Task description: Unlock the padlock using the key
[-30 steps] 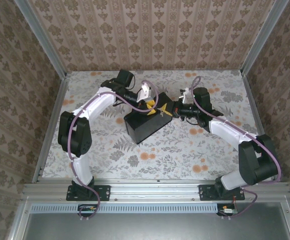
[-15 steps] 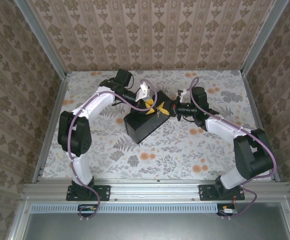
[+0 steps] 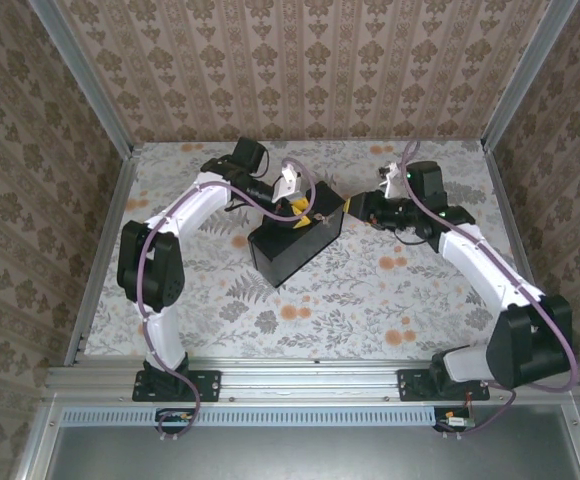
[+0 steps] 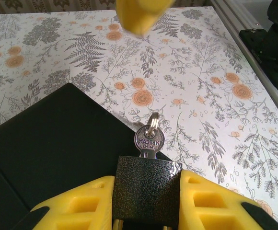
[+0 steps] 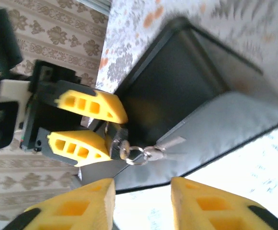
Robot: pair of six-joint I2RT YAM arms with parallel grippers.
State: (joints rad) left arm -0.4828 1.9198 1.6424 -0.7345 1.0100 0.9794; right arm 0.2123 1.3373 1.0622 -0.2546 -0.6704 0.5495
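The dark textured padlock point(image 4: 147, 189) is clamped between the yellow fingers point(image 4: 76, 203) of my left gripper point(image 4: 147, 182), over the corner of the black box point(image 4: 48, 143). The grey key point(image 4: 149, 140) sticks out of the padlock's underside, a small ring point(image 4: 152, 120) through its head. In the right wrist view the padlock point(image 5: 114, 143) and key point(image 5: 124, 150) sit between the left fingers point(image 5: 88, 106), with a second key point(image 5: 170, 143) hanging from the ring. My right gripper point(image 5: 143, 194) is open, a short way off the key and holding nothing. From above, the left gripper point(image 3: 300, 212) is over the box and the right gripper point(image 3: 353, 205) is to its right.
The black box point(image 3: 292, 245) lies mid-table on the floral cloth point(image 3: 370, 290). Patterned walls and metal rails point(image 3: 100, 250) close in the table on three sides. Purple cables run along both arms.
My right gripper has let go of the key and drawn back to the right, away from the padlock. The left gripper holds the padlock in the same place.
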